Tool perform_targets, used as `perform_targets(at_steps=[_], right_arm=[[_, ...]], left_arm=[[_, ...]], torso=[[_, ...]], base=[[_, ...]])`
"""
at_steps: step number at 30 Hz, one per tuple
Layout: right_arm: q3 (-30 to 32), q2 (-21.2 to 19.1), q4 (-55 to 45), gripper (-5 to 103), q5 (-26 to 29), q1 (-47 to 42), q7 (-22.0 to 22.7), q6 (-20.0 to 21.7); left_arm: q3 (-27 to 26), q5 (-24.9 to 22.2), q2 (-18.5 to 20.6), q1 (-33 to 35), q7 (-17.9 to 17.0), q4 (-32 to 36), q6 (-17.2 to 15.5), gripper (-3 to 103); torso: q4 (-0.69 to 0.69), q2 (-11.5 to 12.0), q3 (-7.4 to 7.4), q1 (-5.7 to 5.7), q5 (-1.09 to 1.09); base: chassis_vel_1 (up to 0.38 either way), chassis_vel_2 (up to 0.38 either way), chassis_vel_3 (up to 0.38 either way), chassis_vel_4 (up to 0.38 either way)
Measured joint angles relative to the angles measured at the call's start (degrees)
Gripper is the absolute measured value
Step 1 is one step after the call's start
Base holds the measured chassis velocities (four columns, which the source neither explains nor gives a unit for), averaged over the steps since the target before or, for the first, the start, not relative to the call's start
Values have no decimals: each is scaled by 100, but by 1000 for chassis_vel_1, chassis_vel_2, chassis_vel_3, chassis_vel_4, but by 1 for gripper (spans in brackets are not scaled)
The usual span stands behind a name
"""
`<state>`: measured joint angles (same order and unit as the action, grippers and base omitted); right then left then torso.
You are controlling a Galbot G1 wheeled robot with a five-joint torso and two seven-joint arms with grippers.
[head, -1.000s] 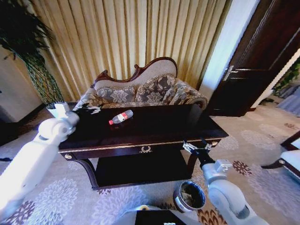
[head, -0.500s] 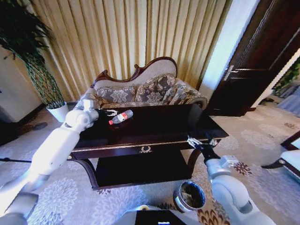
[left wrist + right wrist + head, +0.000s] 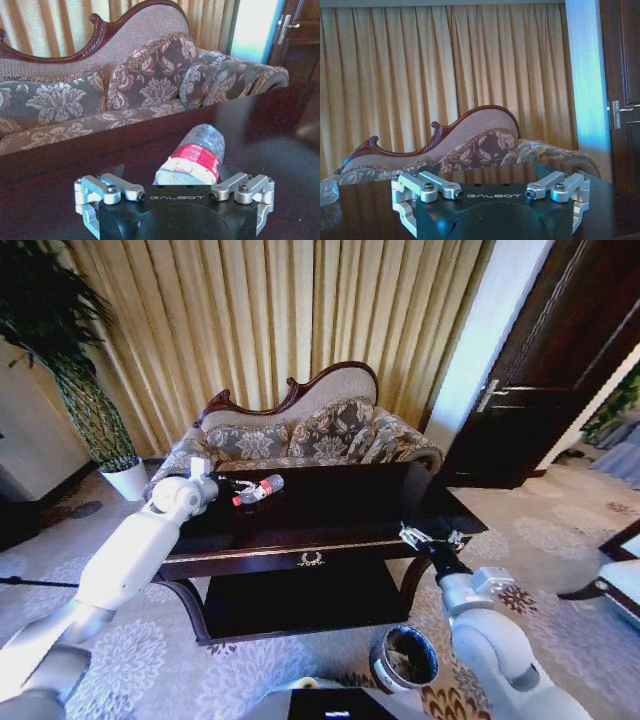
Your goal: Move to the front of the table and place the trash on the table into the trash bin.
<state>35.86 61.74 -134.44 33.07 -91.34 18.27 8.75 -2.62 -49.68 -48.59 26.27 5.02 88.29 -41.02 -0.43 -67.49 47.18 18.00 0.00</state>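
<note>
A small clear plastic bottle with a red label (image 3: 260, 488) lies on its side at the far left of the dark glossy table (image 3: 340, 515). My left gripper (image 3: 234, 486) is open just short of the bottle's cap. In the left wrist view the bottle (image 3: 192, 156) lies straight ahead, close in front of the gripper body. My right gripper (image 3: 430, 537) hovers open with nothing in it at the table's front right corner. Below it, on the carpet, stands the round dark trash bin (image 3: 405, 658). The right wrist view catches the bottle (image 3: 327, 192) at the picture's edge.
A floral sofa (image 3: 300, 435) stands right behind the table. A white plant pot (image 3: 125, 477) sits at the far left and a dark door (image 3: 560, 370) at the right. A white bench (image 3: 622, 580) shows at the right edge. The table has a lower shelf (image 3: 290, 605).
My left arm has swung right across the table's left end, bringing its gripper up to the bottle. My right gripper has risen slightly and stayed open.
</note>
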Motion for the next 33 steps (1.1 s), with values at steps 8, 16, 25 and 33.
perform_targets(at_steps=[8,16,25,33], right_arm=[[-72,37,32,100,29,36,-3,-305],[-81,21,15,100,101,54,-3,-394],[67,-30,-23,100,143,13,3,-396],[41,-79,-49,100,295,72,7,-395]], left_arm=[[-40,100,-63,198,98,-34,12,100],[-42,119,-186,212,107,-100,20,88],[-133,110,-184,354,-1,20,171,49],[-347,405,-103,656,-153,429,813,35]], torso=[[0,0,0,0,0],[-1,0,0,0,0],[0,0,0,0,0],[0,0,0,-1,0]], base=[[0,0,0,0],[0,0,0,0],[0,0,0,0],[0,0,0,0]])
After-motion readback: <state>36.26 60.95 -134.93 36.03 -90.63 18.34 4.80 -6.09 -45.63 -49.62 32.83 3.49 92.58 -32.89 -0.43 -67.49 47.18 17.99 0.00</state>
